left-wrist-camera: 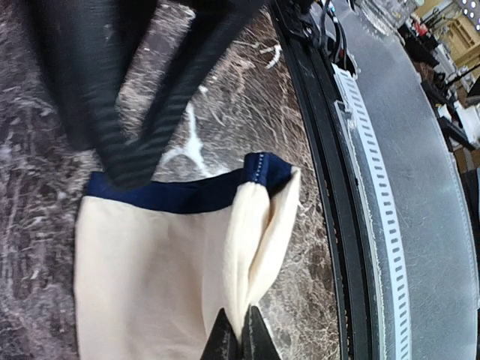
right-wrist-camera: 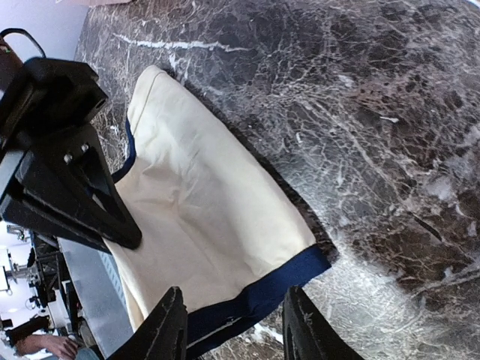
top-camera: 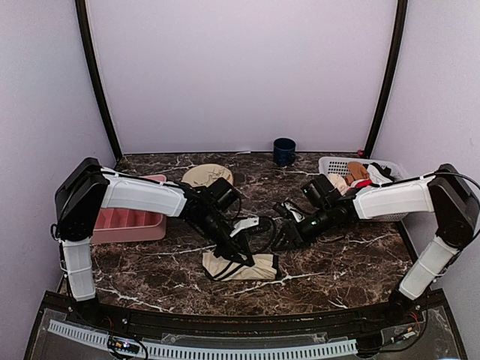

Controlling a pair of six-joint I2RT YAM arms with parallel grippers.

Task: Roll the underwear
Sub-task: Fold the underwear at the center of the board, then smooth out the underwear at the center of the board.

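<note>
Front of counter (top-camera: 135,289): the underwear (top-camera: 259,268) lies here on the dark marble top. It is close to the front edge, about midway between the two arms. It is cream cloth with a dark band along one edge.
Shape of the cloth: most of it lies flat. One side is folded over on itself, and the fold stands up a little next to the dark band.
Left side: the left hand (left-wrist-camera: 240,339) comes down on the underwear from the left. Its two fingers are pressed together on the raised cream fold, so it pinches the cloth.
Right side: the right hand (right-wrist-camera: 234,326) is low over the counter at the far right corner of the underwear. Its fingers stand apart and grip nothing. The dark band shows between them in the right wrist view. It is not clear whether they touch the cloth.
Left edge, a bit further back: a pink tray (top-camera: 131,223) with slots sits behind the left arm.
Further back: a round beige plate (top-camera: 204,175) lies flat, well apart from the underwear.
Far right: a white basket (top-camera: 330,161) holds a heap of clothes (top-camera: 354,176).
Back wall: a dark blue cup (top-camera: 283,151) stands upright near the wall.
</note>
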